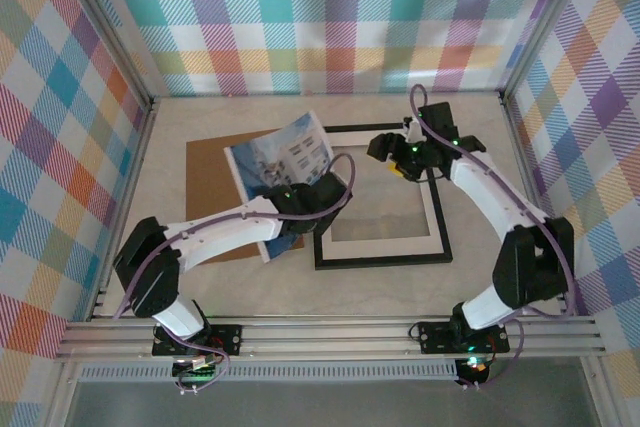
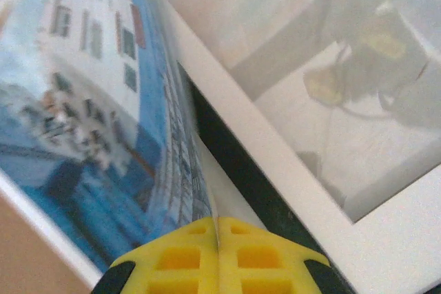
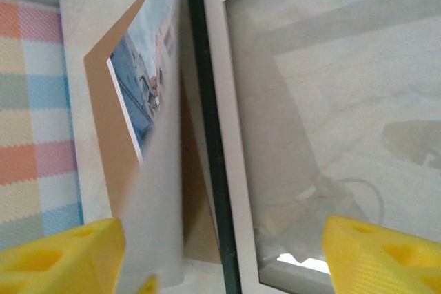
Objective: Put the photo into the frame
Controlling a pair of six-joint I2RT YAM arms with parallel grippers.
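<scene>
The left gripper (image 2: 218, 242) was clamped on an edge of the photo (image 1: 282, 159). It held the print raised and curled above the brown backing board (image 1: 208, 187), just beside the left side of the frame (image 1: 380, 261). The right gripper (image 1: 402, 155) hovered over the frame's upper part, jaws spread, grasping nothing. The step in hand appeared to be transfer to the frame. The next move would call for handing the photo over to the right gripper.
</scene>
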